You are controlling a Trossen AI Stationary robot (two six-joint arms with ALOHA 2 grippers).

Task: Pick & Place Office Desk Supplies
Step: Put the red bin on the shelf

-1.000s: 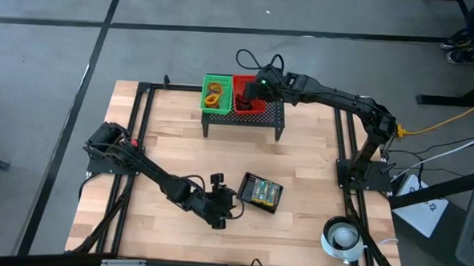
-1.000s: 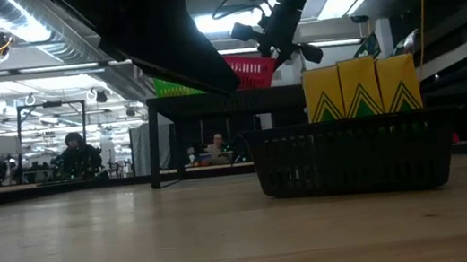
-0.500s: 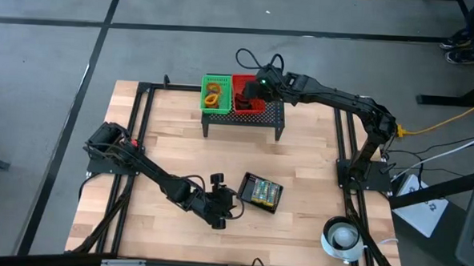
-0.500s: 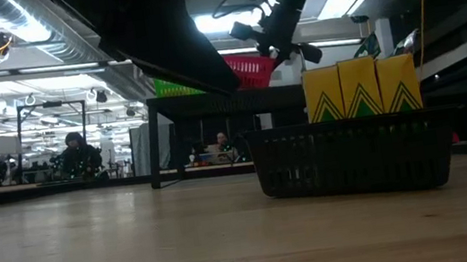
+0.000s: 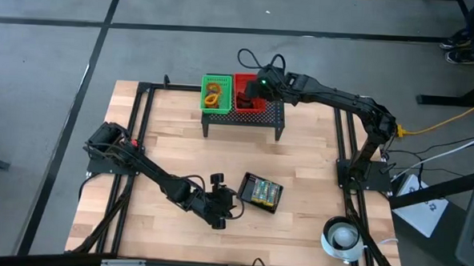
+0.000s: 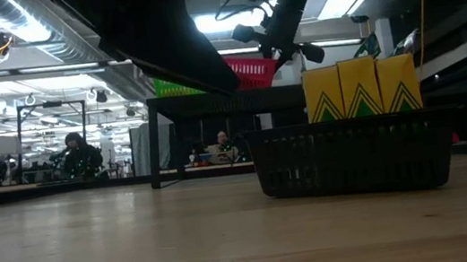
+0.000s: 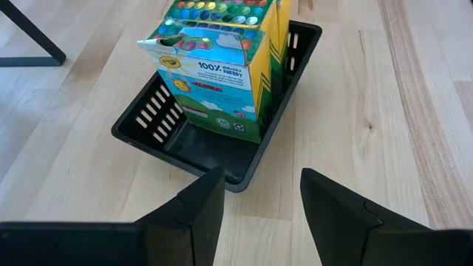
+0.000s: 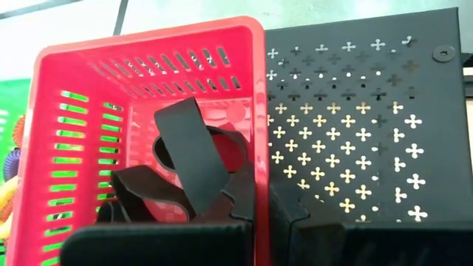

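Left wrist view: crayon packets (image 7: pixel 222 66) just ahead of open left hand (image 7: pixel 257 214)

Green, blue and yellow crayon boxes (image 7: pixel 222 70) stand upright, packed side by side in a black tray (image 7: pixel 159 122) in front of the black mesh stand (image 5: pixel 258 116). On that stand, orange and yellow loops (image 5: pixel 214 97) lie in a green basket (image 5: pixel 205 84); black straps (image 8: pixel 181 174) lie in the red basket (image 8: pixel 89 66) beside it.
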